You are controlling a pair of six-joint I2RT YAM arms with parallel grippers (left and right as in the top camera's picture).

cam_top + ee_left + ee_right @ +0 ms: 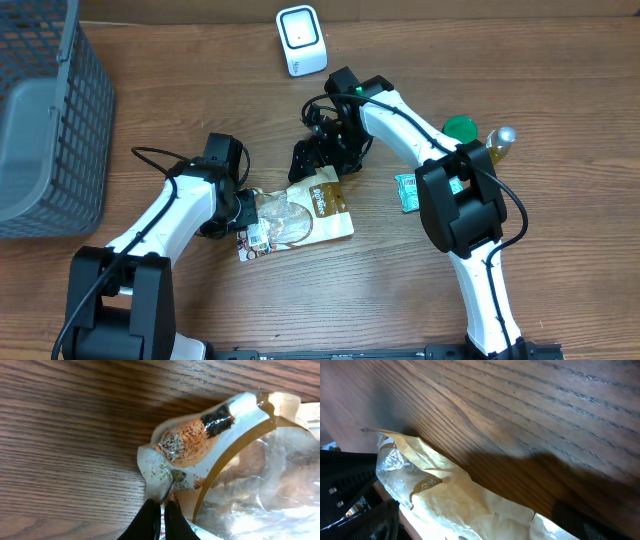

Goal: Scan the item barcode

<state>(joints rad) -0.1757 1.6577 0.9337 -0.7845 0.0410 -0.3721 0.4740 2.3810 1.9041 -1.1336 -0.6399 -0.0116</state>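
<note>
On the table the pouch lies between basket, left, and packet, right, scanner behind.

Bare table lay open on the near side of the pouch. The left gripper, pinched on the film, blocked the pouch's left edge. The right gripper, jaws spread wide, crowded its far edge. The scanner stood well beyond. Right of the pouch lay a teal packet, then a green lid and a bottle. Far to its left a grey basket filled the corner.
</note>
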